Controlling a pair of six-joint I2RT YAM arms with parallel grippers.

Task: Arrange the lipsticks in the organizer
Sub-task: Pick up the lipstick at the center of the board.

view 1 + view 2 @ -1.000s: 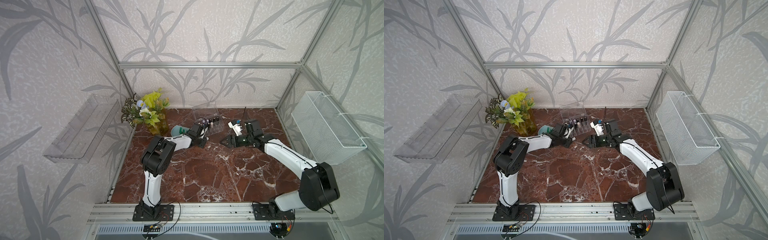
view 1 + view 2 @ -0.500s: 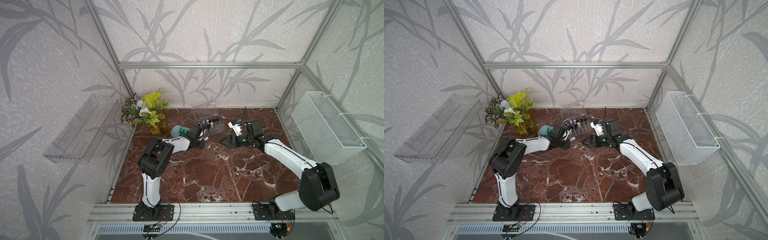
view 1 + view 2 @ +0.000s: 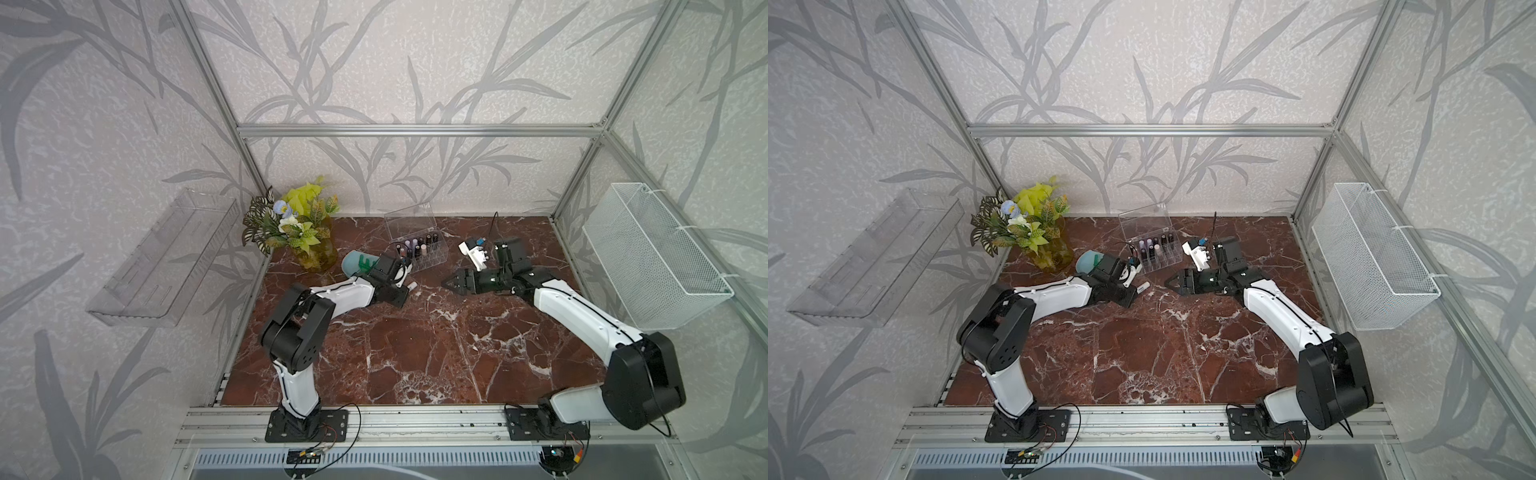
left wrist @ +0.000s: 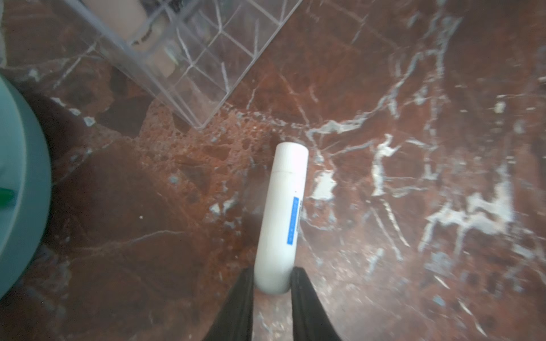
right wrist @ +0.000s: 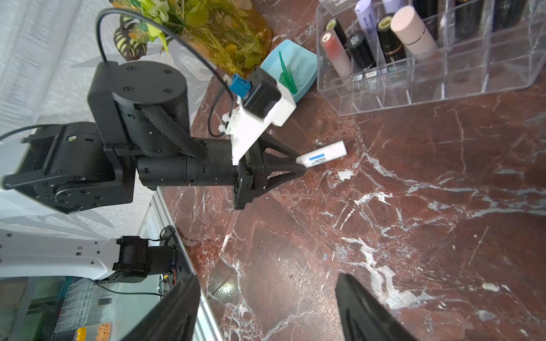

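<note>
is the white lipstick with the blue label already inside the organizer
No, the white lipstick is outside the organizer, over the marble tabletop, its end pinched in the left gripper.

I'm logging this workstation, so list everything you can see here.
white lipstick: one, blue label, gripped by left hand
organizer: one, clear, lid open, back of table
other lipsticks: several, black, lilac, beige, pink, in organizer cells
bowl: one, teal, left of organizer
toy rake: one, green, in bowl
vase of plants: one, amber, back corner
wall tray: one, clear, left wall
wire basket: one, white, right wall
left hand: one, black, shut on white lipstick
right hand: one, black, open, empty
</note>
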